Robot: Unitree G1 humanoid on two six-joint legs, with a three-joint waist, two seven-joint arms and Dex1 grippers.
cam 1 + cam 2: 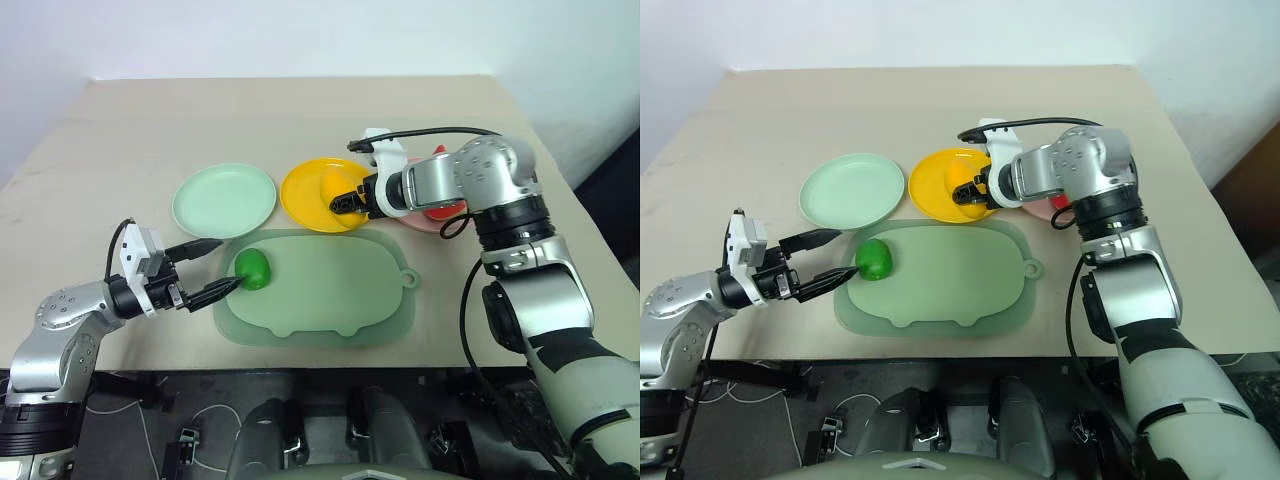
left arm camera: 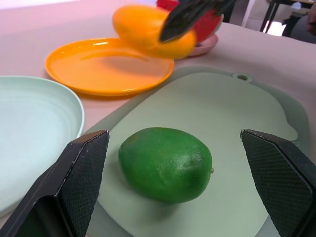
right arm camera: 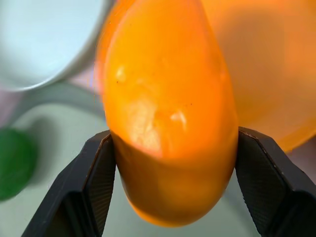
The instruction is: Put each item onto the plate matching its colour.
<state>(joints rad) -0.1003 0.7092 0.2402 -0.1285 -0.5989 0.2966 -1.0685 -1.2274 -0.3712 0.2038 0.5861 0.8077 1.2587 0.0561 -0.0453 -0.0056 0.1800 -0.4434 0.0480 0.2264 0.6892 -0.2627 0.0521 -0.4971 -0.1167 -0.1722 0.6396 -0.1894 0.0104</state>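
The round green fruit (image 1: pixel 252 268) lies at the left end of the pale green mat (image 1: pixel 330 300). My left gripper (image 1: pixel 228 263) stands open just left of it, one finger on either side and neither touching. My right gripper (image 1: pixel 347 200) is shut on the yellow mango (image 3: pixel 168 123) and holds it above the yellow plate (image 1: pixel 300 195). The mint green plate (image 1: pixel 224 200) sits left of the yellow one. The red watermelon wedge (image 1: pixel 440 212) rests on the pink plate (image 2: pixel 210 45), mostly hidden behind my right wrist.
The three plates stand in a row behind the mat, close to one another. The mat's right end has a small hanging loop (image 1: pixel 408 277). The table's front edge runs just below the mat. Bare tabletop stretches behind the plates.
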